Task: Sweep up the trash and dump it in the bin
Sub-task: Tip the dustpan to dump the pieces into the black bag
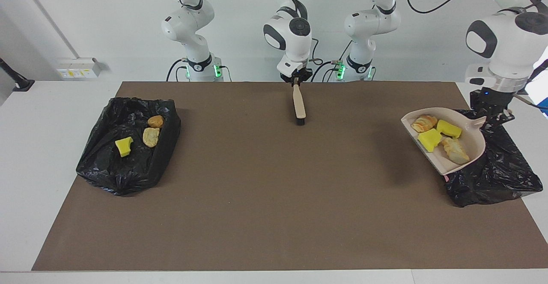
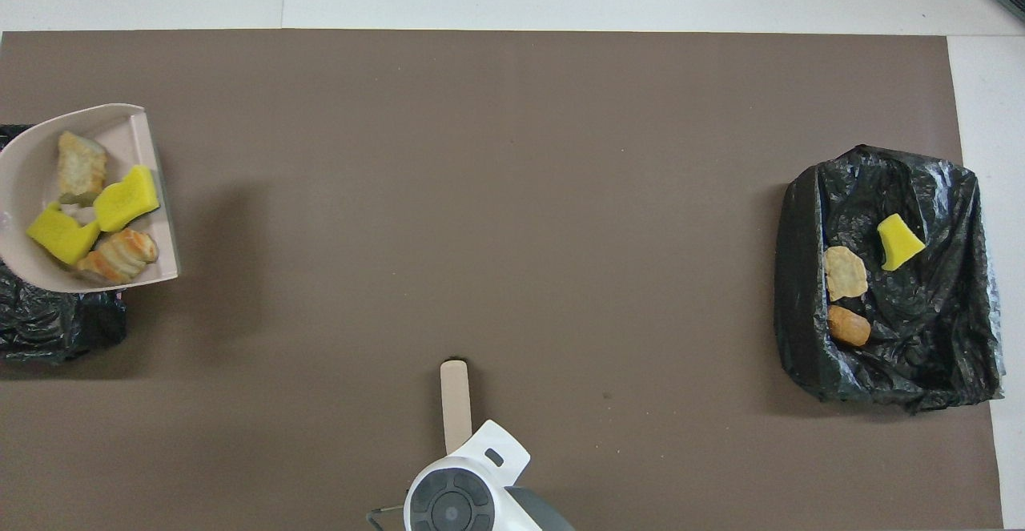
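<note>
My left gripper (image 1: 492,116) is shut on the handle of the beige dustpan (image 1: 473,140), held in the air over the edge of the black-lined bin (image 1: 501,177) at the left arm's end. Several pieces of trash lie in the pan: yellow sponge chunks (image 1: 429,139) and tan bread-like lumps (image 1: 454,151). The overhead view shows the dustpan (image 2: 24,187) with its trash (image 2: 126,197) above that bin (image 2: 48,327). My right gripper (image 1: 295,79) is shut on the beige brush (image 1: 298,103), which hangs bristles-down over the mat's edge nearest the robots.
A second black-lined bin (image 1: 120,177) at the right arm's end holds three scraps: a yellow chunk (image 1: 124,146), a tan lump (image 1: 150,136) and an orange-brown lump (image 1: 155,121). A brown mat (image 1: 257,198) covers the table between the bins.
</note>
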Available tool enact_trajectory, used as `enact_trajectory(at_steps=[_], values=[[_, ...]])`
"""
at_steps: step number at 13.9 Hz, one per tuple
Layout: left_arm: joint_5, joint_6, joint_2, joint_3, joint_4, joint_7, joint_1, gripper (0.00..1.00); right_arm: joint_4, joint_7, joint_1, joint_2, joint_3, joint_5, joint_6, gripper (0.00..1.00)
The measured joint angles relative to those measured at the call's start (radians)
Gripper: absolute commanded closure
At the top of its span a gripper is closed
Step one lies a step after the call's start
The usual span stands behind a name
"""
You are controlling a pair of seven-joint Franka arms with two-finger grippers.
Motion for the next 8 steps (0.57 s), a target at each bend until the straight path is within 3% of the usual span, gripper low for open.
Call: enact_trajectory(at_steps=[2,5,8], values=[[-0.003,0.042,0.017,0.000,0.011,0.052,0.089,1.00,0.016,0.000,-0.003,0.000,-0.001,-0.014,-0.024,0.00],[0.009,0.066,0.071,0.001,0.076,0.143,0.167,1.00,0.108,0.000,-0.023,-0.007,-0.011,-0.025,-0.156,0.00],[0.195,0.141,0.135,0.001,0.110,0.155,0.180,1.00,0.237,-0.013,-0.114,-0.042,-0.014,-0.035,-0.332,0.00]])
